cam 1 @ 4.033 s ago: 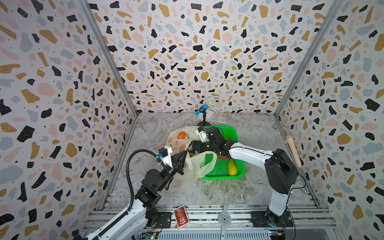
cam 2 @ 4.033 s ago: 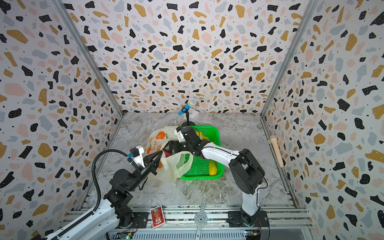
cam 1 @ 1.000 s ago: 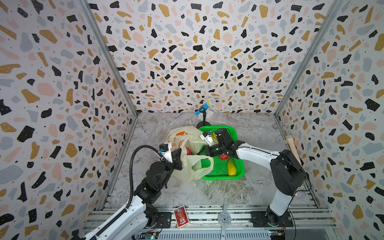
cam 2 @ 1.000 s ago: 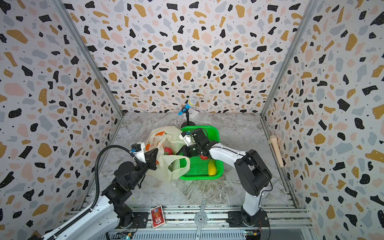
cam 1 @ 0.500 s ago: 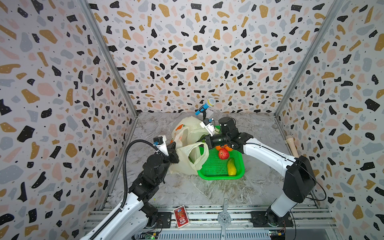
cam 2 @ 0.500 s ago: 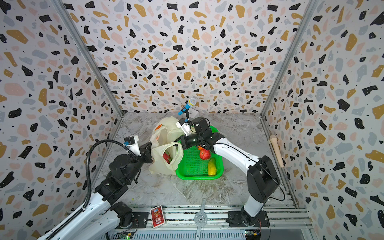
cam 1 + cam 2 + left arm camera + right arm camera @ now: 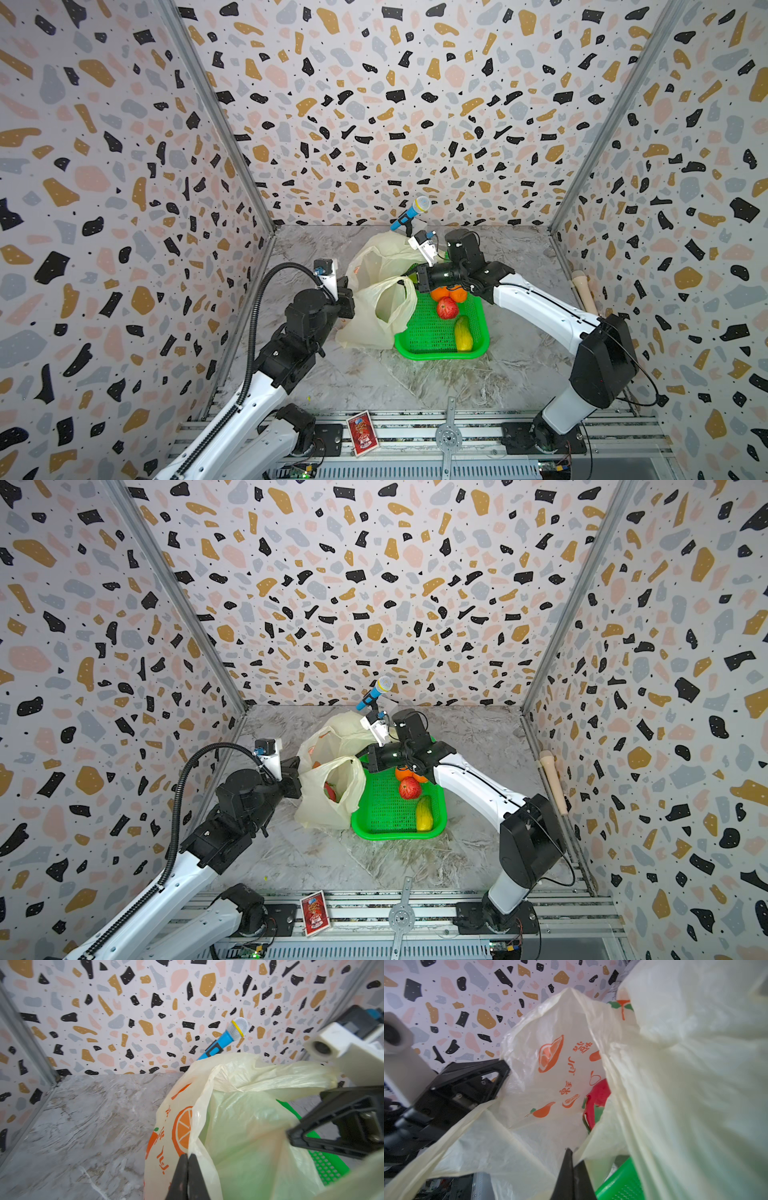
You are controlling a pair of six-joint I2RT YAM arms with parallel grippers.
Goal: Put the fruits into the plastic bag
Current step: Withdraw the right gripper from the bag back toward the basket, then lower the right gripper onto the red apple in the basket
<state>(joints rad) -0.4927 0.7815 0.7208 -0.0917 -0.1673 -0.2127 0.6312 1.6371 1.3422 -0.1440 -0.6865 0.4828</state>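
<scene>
At least five fruits lie in the green basket (image 7: 428,336): two oranges (image 7: 440,293) touching each other at its far end and partly under the right arm, a yellowish fruit mostly hidden there too, a red apple (image 7: 447,308) just in front of them, and a yellow-green mango (image 7: 462,333) nearer the basket's front rim, apart from the apple. Another fruit, the pink-red dragon fruit (image 7: 330,792), sits inside the plastic bag (image 7: 382,307); the right wrist view shows it low against the printed wall of the bag (image 7: 550,1064).

The bag stands on the marble-patterned table (image 7: 374,382) just beside the basket, touching its side nearest the left arm, with its mouth drawn open and facing up.

Both pincers have the bag's rim. The left pincer (image 7: 347,297) is at the side of the bag away from the basket — its fingers (image 7: 182,1167) are pressed together with the film's edge nipped between them. The right pincer (image 7: 409,277) hangs over the basket's far corner next to the bag, likewise closed tight on the opposite rim (image 7: 571,1152).

Behind the basket, by the back wall, a blue toy microphone (image 7: 411,212) leans on a stand. In front of the basket, on the metal rail, lies a small red card (image 7: 362,428). A pale wooden handle (image 7: 582,291) rests along the side wall — well apart from the basket, on its side away from the bag.
</scene>
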